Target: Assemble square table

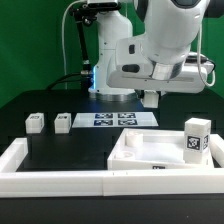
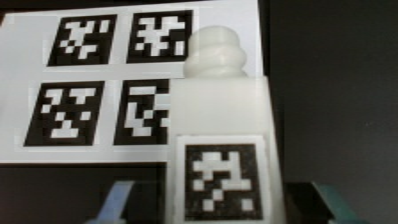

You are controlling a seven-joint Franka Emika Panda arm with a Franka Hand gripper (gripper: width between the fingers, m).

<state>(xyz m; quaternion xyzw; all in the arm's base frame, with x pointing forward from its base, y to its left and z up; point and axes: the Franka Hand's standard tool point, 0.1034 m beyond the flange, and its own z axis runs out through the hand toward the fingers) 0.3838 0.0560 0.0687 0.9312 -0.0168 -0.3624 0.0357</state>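
**Leg held aloft, threaded end free**

The pincer [image 1: 150, 97] is closed to a narrow gap on one leg [image 2: 217, 110], its fingers [image 2: 127, 200] pressing the two flanks near the tagged end. That leaves the knobbed tip at the far end bare; I judge this is the reason for the grip, since that tip must enter the tabletop [image 1: 140, 152]. In the wrist view the leg hangs over the marker board [image 1: 108, 120]; the exterior view shows it clear of the desk [image 1: 70, 150], behind the tabletop. The tabletop lies toward the exterior view's right front, tucked against the rim bars [image 1: 55, 182], probably so it cannot slide when a leg is twisted in. A second leg [image 1: 196, 138] stands upright at its right corner; whether it is fully seated I cannot tell. Two more legs [image 1: 35, 122] lie on the desk to the exterior view's left of the marker board, well apart from the tabletop; much of the assembly looks undone.
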